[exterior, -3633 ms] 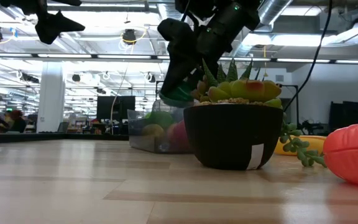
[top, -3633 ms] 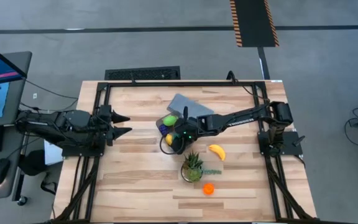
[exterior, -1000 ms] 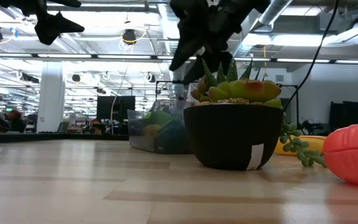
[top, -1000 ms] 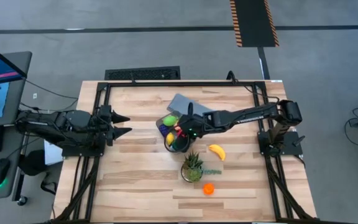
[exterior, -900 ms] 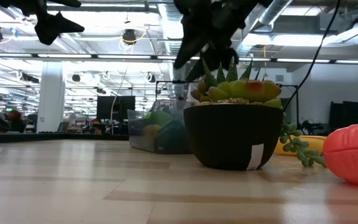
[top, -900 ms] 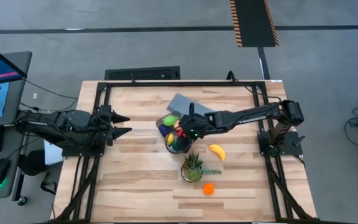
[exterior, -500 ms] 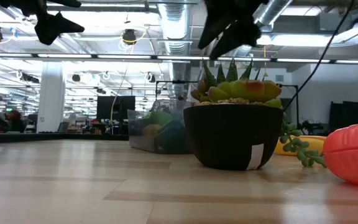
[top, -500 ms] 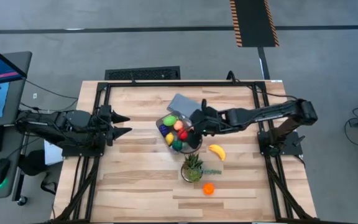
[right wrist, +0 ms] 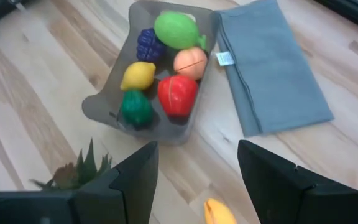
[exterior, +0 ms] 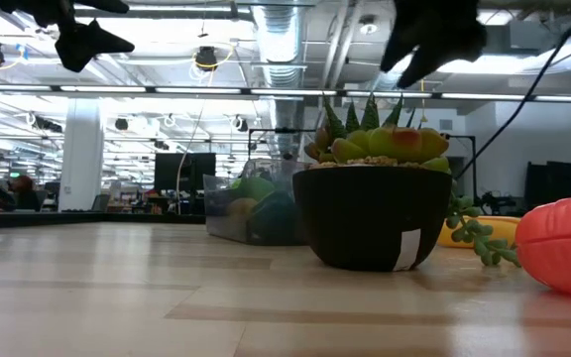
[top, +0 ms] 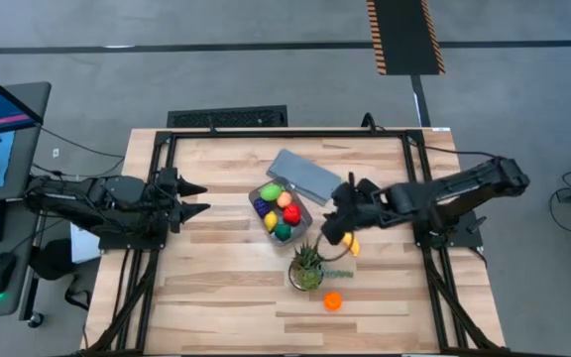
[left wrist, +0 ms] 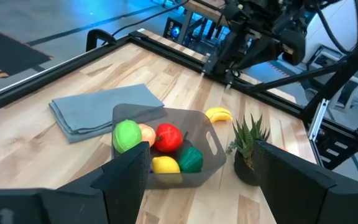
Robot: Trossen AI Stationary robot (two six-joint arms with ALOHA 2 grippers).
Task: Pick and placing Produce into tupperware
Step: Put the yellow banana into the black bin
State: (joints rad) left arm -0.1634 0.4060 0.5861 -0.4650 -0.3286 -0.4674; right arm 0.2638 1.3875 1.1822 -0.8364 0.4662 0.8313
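Presently the right gripper (top: 333, 230) hangs above the table (top: 216, 288), w/ nothing between its spread fingers (right wrist: 135, 180); it sits over the banana (top: 351, 244), just beside the potted plant (top: 306, 268). Right arm reaches in from the table's right edge.

Tupperware (top: 302, 218) stands mid-table, its far end touching or just beside the folded grey-blue cloth (top: 307, 176). Contents, per right wrist view: green lime-like fruit (right wrist: 176, 29) at the cloth end, purple grapes (right wrist: 148, 44) next to it, peach-coloured fruit (right wrist: 190, 61), yellow lemon (right wrist: 138, 75), red fruit (right wrist: 177, 93), dark green veg (right wrist: 136, 107) at the near end. Six pieces inside, all below or about level w/ the rim.

Outside the tub: banana lies on the wood between tub and right arm base, partly hidden under the gripper in the high view; seen clear in the left wrist view (left wrist: 217, 114). Orange piece (top: 332, 300) lies near the front edge, just past the plant, apart from everything else. In the low view it shows large at the right (exterior: 561, 243), plant pot (exterior: 372, 216) centre, tub behind it.

Left gripper (top: 194, 197) is parked at the table's left edge, raised off the surface, fingers apart, holding nothing, well apart from the tub.
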